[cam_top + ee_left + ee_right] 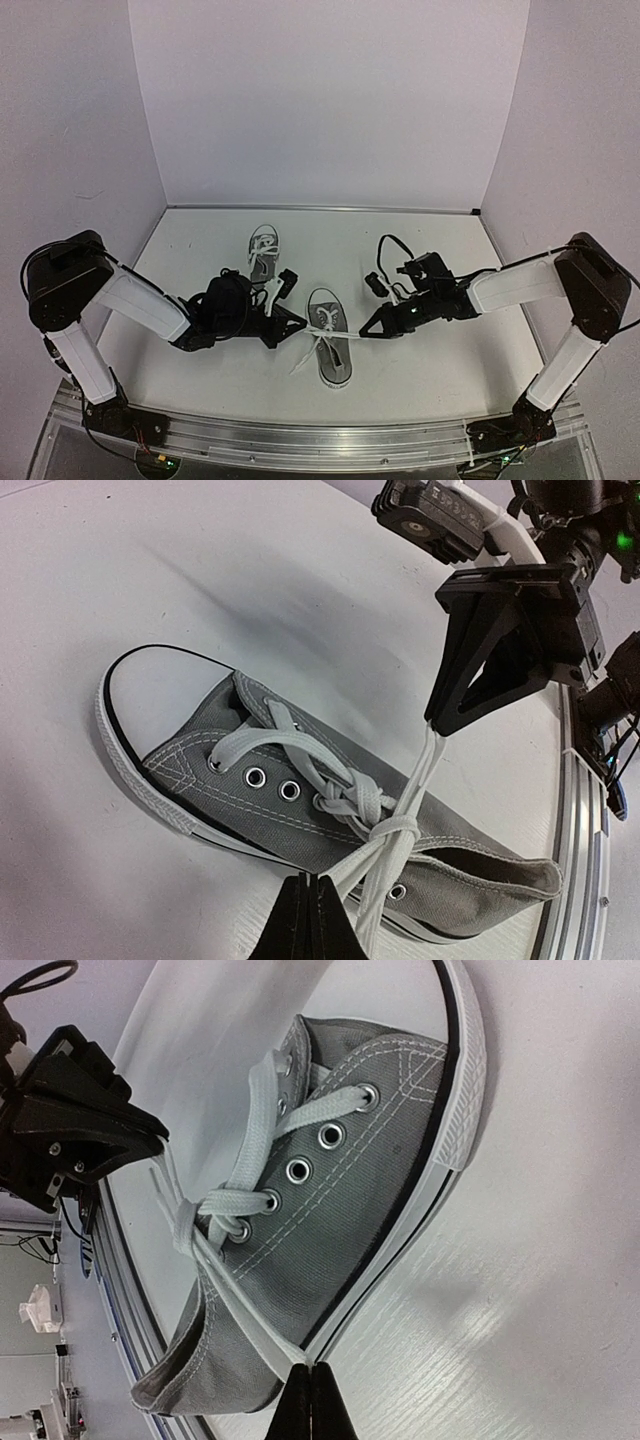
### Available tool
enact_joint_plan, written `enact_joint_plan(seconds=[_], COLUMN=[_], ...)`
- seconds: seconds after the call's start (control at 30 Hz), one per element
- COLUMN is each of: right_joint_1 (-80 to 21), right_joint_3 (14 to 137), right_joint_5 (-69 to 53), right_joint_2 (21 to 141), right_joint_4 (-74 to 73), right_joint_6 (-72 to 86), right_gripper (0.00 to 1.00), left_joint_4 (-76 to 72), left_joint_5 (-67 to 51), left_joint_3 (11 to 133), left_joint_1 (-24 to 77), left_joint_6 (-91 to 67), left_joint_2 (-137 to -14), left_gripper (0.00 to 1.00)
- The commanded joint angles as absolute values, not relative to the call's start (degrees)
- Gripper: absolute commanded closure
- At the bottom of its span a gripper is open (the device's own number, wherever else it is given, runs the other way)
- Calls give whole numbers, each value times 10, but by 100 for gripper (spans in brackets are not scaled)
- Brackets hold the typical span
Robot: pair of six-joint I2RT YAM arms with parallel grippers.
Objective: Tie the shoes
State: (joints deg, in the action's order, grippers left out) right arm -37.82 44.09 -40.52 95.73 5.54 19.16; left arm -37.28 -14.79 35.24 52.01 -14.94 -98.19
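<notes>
Two grey shoes with white laces lie on the table. The near shoe (328, 338) sits between my grippers; the far shoe (262, 250) lies behind it. My left gripper (298, 322) is shut on white lace strands left of the near shoe. In the left wrist view its tips (310, 892) pinch strands running from the knot (396, 828) over the shoe (250, 780). My right gripper (366, 330) is shut on lace from the other side. In the right wrist view, its tips (310, 1372) clamp a taut strand (240, 1305) beside the sole of the shoe (350, 1180).
White walls (330, 100) close in the back and sides of the table. A metal rail (300, 435) runs along the near edge by the arm bases. A loose lace end (302, 360) trails onto the table in front left of the near shoe.
</notes>
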Motion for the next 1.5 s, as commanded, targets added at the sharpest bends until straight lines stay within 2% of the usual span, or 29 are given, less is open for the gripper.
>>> enact_joint_plan(seconds=[0.0, 0.3, 0.37, 0.43, 0.47, 0.53, 0.6, 0.67, 0.8, 1.03, 1.27, 1.47], right_joint_1=[-364, -373, -382, -387, -388, -388, -387, -384, -373, -362, -344, -344], right_joint_3=[430, 455, 461, 461, 458, 455, 456, 460, 480, 517, 534, 556], right_joint_5=[-389, -468, -484, -495, -500, -495, -485, -466, -433, -424, -413, -403], right_joint_2=[934, 957, 961, 962, 959, 946, 928, 915, 911, 960, 994, 1043], right_joint_4=[43, 43, 36, 31, 28, 24, 21, 18, 15, 18, 26, 24], right_joint_6=[179, 157, 149, 141, 139, 137, 138, 139, 138, 139, 138, 123], right_gripper=[100, 100, 98, 84, 73, 60, 51, 46, 47, 51, 56, 61], left_joint_4=[-360, -349, -342, -345, -350, -348, -334, -323, -322, -338, -381, -405], left_joint_5=[-126, -182, -180, -176, -169, -160, -156, -153, -165, -300, -325, -317], left_joint_3=[371, 405, 404, 391, 381, 363, 349, 332, 297, 310, 326, 350], left_joint_1=[508, 507, 507, 506, 506, 503, 502, 501, 499, 502, 507, 507], left_joint_6=[-147, -127, -127, -131, -134, -137, -137, -139, -144, -153, -176, -187], left_joint_2=[-981, -989, -981, -964, -953, -926, -899, -873, -836, -878, -944, -987], left_gripper=[100, 99, 89, 75, 70, 62, 58, 55, 52, 59, 66, 67])
